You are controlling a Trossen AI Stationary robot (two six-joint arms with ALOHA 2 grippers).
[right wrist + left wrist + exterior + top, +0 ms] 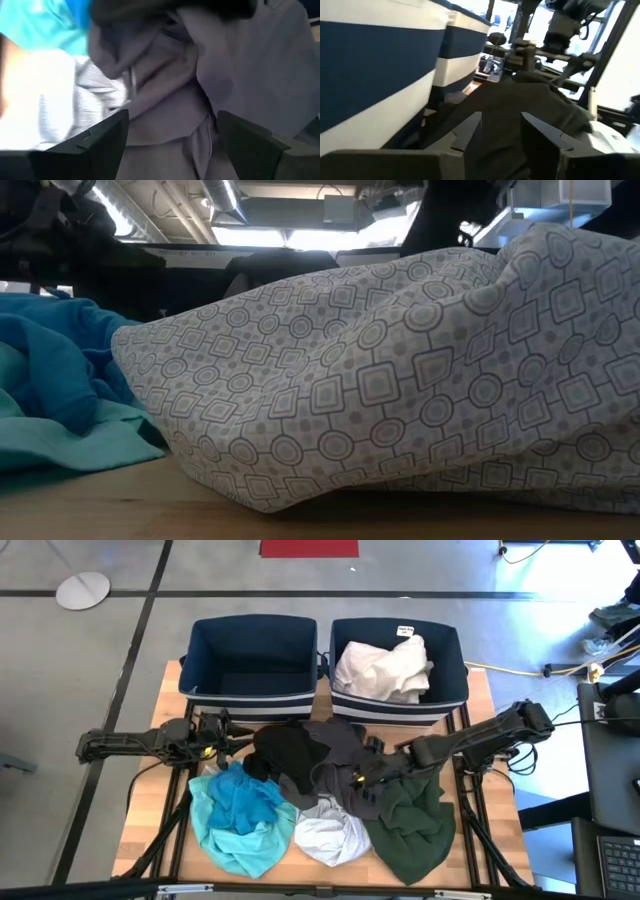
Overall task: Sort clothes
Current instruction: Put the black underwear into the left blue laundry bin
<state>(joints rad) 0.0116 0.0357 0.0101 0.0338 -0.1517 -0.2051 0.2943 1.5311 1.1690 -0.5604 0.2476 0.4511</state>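
Several soft, light garments (320, 800) lie heaped mid-surface near two navy bins (250, 660); right gripper (362, 780), jaws spread over limp dark grey fabric (170, 100), should pinch a raised fold; left gripper (215, 735) open beside.

Probably a robotics lab: a wooden table (145, 810) on a grey taped floor (60, 670), cables (560, 668) trailing, and exposed ceiling ducts (330, 210) overhead.
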